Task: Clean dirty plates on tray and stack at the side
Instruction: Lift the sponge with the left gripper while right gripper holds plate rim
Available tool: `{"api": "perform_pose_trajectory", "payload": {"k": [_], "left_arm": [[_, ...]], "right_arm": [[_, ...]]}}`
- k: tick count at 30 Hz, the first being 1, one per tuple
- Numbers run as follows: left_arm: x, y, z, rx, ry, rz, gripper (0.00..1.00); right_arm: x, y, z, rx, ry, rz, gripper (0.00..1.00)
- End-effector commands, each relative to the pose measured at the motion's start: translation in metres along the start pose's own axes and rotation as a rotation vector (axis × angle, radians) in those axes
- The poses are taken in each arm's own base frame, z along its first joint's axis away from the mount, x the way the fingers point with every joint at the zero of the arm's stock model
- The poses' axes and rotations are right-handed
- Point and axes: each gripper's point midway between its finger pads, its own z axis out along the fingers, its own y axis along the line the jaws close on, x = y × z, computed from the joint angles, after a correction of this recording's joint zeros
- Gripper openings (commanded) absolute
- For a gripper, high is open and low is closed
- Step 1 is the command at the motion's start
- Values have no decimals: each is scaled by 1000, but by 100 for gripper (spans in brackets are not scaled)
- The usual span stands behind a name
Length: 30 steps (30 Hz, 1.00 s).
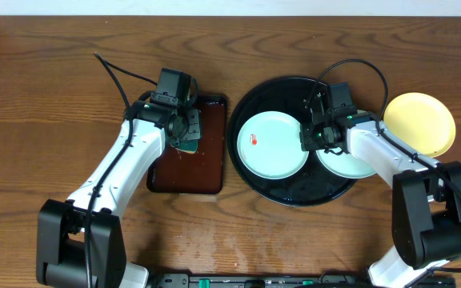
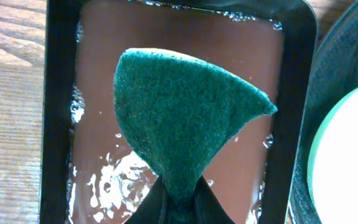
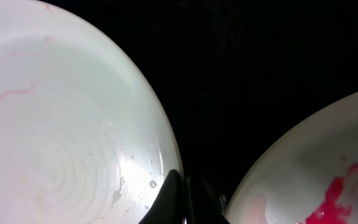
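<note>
The round black tray (image 1: 310, 190) holds two pale mint plates. The left plate (image 1: 272, 148) (image 3: 61, 124) has a small red smear. The right plate (image 1: 349, 165) (image 3: 316, 168) lies partly under my right arm and also has red smears. A pale yellow plate (image 1: 419, 122) sits on the table to the right of the tray. My right gripper (image 1: 309, 138) (image 3: 182, 199) is shut on the right rim of the left mint plate. My left gripper (image 1: 184, 132) (image 2: 179, 208) is shut on a green sponge (image 1: 190, 138) (image 2: 179, 118), held over the brown tray.
A dark-brown rectangular tray (image 1: 206, 172) (image 2: 104, 93) with a film of water and droplets lies left of the black tray, almost touching it. The edge of the black tray (image 2: 334, 81) and the left mint plate (image 2: 353, 162) show in the left wrist view.
</note>
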Motion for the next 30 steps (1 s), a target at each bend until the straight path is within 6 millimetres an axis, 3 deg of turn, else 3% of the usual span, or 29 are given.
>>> {"api": "perform_pose_trajectory", "payload": {"k": [1, 8, 15, 19, 30], "left_arm": [[-17, -3, -14, -3, -61, -7, 7], [-16, 0, -16, -18, -53, -8, 7], [-35, -5, -43, -16, -76, -8, 7], [-39, 3, -57, -74, -70, -9, 7], [-37, -3, -67, -70, -17, 3, 7]], "right_arm": [[3, 4, 2, -10, 6, -19, 1], [3, 4, 2, -10, 6, -19, 3], [3, 4, 2, -10, 6, -19, 2], [3, 4, 2, -10, 6, -19, 2], [3, 4, 2, -10, 6, -19, 2]]}}
